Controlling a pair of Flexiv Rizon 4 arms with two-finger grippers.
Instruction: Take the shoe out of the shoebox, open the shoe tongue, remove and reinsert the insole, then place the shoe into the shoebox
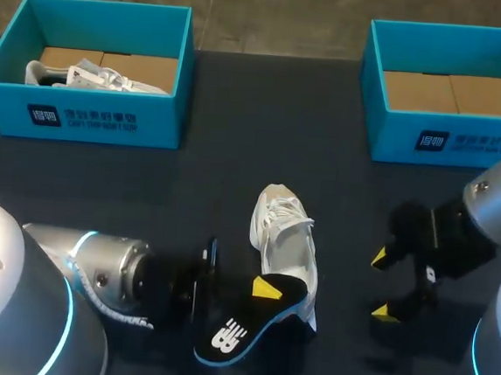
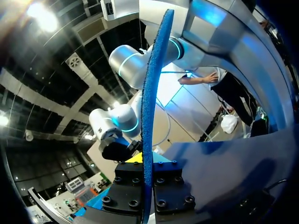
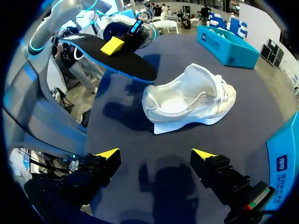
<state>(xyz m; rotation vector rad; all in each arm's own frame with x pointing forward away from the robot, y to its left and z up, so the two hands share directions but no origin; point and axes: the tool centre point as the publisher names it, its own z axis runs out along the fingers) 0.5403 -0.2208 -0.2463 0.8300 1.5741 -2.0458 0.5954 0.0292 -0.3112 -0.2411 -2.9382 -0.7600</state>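
Left gripper [image 1: 265,288] of mine was clenched on the black, blue-edged insole [image 1: 236,328], held up near the heel of the white shoe [image 1: 288,243]. That shoe lay on its sole on the table [image 1: 224,185]. My right gripper [image 1: 381,285] hung spread open beside the shoe, gripping nothing.

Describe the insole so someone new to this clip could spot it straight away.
On the dark table, look toward the robot's side, beside the heel of the white shoe lying in the middle. There the left gripper holds the insole: flat, black, with a blue rim and a white logo, unlike the all-white shoe.
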